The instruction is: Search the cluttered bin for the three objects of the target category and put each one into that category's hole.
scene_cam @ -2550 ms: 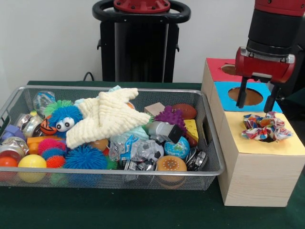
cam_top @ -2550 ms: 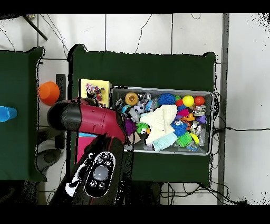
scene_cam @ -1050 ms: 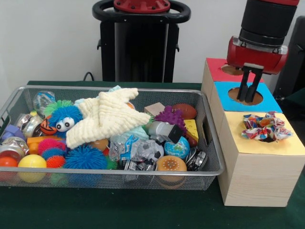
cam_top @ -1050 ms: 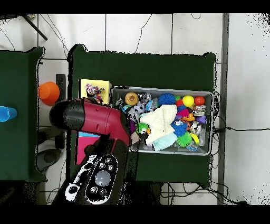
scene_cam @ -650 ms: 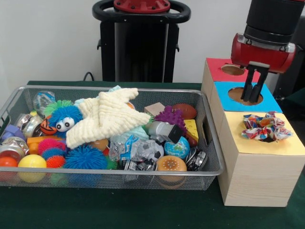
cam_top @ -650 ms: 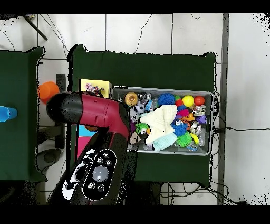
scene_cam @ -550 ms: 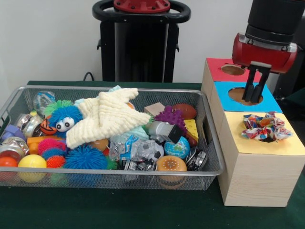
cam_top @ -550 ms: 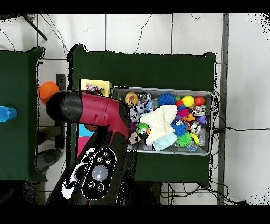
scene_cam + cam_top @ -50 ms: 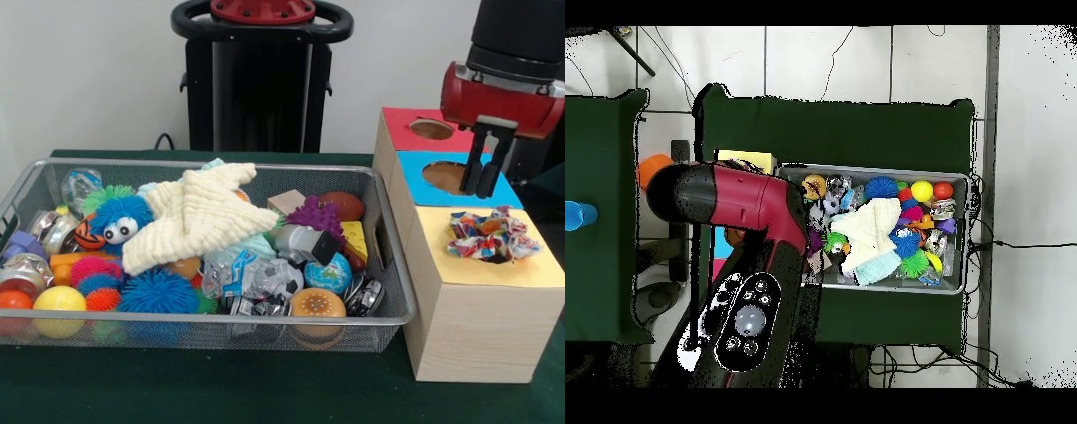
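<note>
A multicoloured fabric scrunchie [image 9: 493,237] lies bunched on the yellow end of the wooden box [image 9: 477,309]; I cannot see a hole beneath it. My gripper [image 9: 484,187] hangs shut and holds nothing. It is above the blue section's hole [image 9: 448,177], a little behind and above the scrunchie. The red section's hole [image 9: 432,129] lies further back. The wire bin [image 9: 388,314] holds a cream knitted cloth [image 9: 199,216] on top of several toys. In the overhead view the red arm [image 9: 725,200] hides the gripper and most of the box.
In the bin are spiky rubber balls [image 9: 159,291], a blue fuzzy toy with eyes [image 9: 119,219], a small globe [image 9: 328,274], a brown football [image 9: 342,205] and metal pieces [image 9: 364,296]. In the overhead view an orange cup [image 9: 650,168] and a blue cup [image 9: 573,215] stand on a side table.
The gripper was open just over the scrunchie, then it shut empty and rose. In the last second it has drifted right over the blue section. The scrunchie has not moved.
</note>
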Robot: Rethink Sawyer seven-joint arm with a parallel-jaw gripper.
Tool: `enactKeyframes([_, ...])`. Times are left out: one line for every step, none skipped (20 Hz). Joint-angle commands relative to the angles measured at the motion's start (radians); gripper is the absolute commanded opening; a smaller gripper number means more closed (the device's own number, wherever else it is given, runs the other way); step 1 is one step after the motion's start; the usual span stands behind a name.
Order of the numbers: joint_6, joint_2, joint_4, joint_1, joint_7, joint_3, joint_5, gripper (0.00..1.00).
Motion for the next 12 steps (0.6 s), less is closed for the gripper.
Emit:
enactKeyframes([0.007, 0.044, 0.022, -0.008, 0.252, 0.043, 0.006, 0.00])
enactKeyframes([-0.003, 0.048, 0.025, -0.009, 0.254, 0.045, 0.007, 0.00])
enactKeyframes([-0.012, 0.052, 0.029, -0.009, 0.255, 0.047, 0.009, 0.00])
enactKeyframes([-0.019, 0.055, 0.030, -0.011, 0.254, 0.051, 0.010, 0.00])
enactKeyframes([-0.031, 0.060, 0.035, -0.013, 0.252, 0.055, 0.010, 0.00])
enactKeyframes([-0.038, 0.065, 0.037, -0.013, 0.252, 0.057, 0.011, 0.00])
enactKeyframes([-0.045, 0.069, 0.039, -0.014, 0.253, 0.059, 0.011, 0.00])
enactKeyframes([-0.050, 0.073, 0.040, -0.014, 0.250, 0.060, 0.010, 0.00])
enactKeyframes([-0.055, 0.077, 0.040, -0.014, 0.248, 0.061, 0.008, 0.00])
enactKeyframes([-0.066, 0.079, 0.044, -0.016, 0.244, 0.066, 0.009, 0.00])
enactKeyframes([-0.078, 0.081, 0.048, -0.017, 0.241, 0.072, 0.009, 0.00])
enactKeyframes([-0.091, 0.082, 0.051, -0.018, 0.238, 0.075, 0.009, 0.00])
